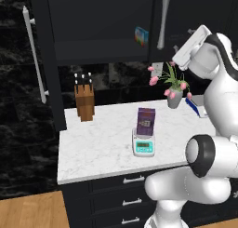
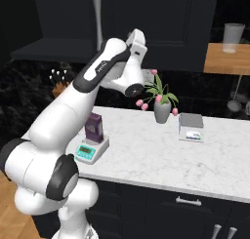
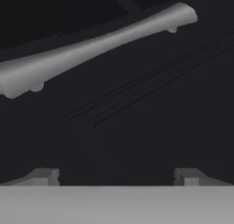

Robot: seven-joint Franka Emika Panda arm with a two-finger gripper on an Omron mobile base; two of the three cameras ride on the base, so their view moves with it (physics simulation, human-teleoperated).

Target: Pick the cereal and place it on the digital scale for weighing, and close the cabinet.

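Gripper (image 3: 116,175) fingers spread wide, holding nothing, right up vs cabinet (image 3: 151,127) door panel just right of its silver bar handle (image 3: 91,47); cereal (image 1: 145,121) upright on digital scale (image 1: 143,146) on marble counter (image 1: 102,143), left cabinet door swung open.

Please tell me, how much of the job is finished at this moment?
Done: the cereal stands on the scale. In hand: the gripper, fingers apart, faces the cabinet's right door handle. Left: the cabinet is open, its left door swung wide.
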